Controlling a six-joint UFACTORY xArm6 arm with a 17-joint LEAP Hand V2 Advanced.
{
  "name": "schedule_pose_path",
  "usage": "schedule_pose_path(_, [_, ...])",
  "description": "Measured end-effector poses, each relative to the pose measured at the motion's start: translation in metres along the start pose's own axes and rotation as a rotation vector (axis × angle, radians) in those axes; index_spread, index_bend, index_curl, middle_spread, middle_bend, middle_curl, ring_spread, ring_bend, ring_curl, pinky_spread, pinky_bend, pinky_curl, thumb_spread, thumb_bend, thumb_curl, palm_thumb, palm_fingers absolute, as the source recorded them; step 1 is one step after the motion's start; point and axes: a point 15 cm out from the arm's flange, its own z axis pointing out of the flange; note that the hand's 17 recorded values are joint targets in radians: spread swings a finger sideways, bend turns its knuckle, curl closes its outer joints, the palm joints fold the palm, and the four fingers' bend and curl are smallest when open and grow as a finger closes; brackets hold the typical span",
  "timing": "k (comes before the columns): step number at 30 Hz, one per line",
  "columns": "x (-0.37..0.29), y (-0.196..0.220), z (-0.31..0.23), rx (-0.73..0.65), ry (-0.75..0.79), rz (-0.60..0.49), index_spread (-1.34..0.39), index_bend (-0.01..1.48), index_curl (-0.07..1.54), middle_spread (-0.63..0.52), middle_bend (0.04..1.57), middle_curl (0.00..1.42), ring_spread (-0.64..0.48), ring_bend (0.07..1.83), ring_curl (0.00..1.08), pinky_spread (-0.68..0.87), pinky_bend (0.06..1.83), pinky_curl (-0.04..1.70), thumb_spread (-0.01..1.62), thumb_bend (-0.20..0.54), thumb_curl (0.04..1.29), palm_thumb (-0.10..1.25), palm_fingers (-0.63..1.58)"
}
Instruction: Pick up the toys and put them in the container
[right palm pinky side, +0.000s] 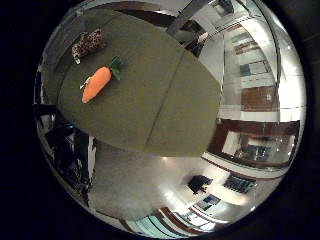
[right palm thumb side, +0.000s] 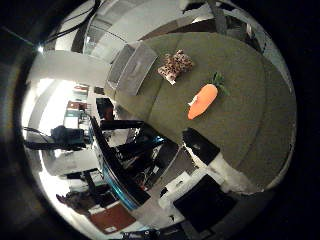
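Note:
An orange plush carrot with green leaves lies on the olive-green table cloth. A leopard-print soft toy lies a short way beyond it, closer to the table's end. Beside that toy, a grey open container stands at the table's edge, and I cannot see inside it. My hand is high above the table, well clear of both toys. Only one black and white part of it shows, reaching out straight. Nothing curls across the palm and it holds nothing.
Black stands and equipment are on the floor next to the table's long edge. The cloth has a seam running across it. Beyond the table are pale floor and room fittings.

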Motion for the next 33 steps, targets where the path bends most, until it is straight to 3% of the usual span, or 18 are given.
schedule_pose_path(16, [-0.001,-0.011,-0.014,-0.052,0.035,-0.107,-0.4,0.17,0.3,-0.04,0.19,0.31,0.14,0.25,0.27,0.31,0.51,0.12,1.08,-0.02,0.38,0.74,0.11])
schedule_pose_path(33, [0.007,-0.066,0.037,-0.055,0.161,-0.305,-0.42,0.17,0.28,-0.04,0.19,0.32,0.13,0.27,0.27,0.3,0.54,0.13,1.03,-0.02,0.42,0.85,0.08])
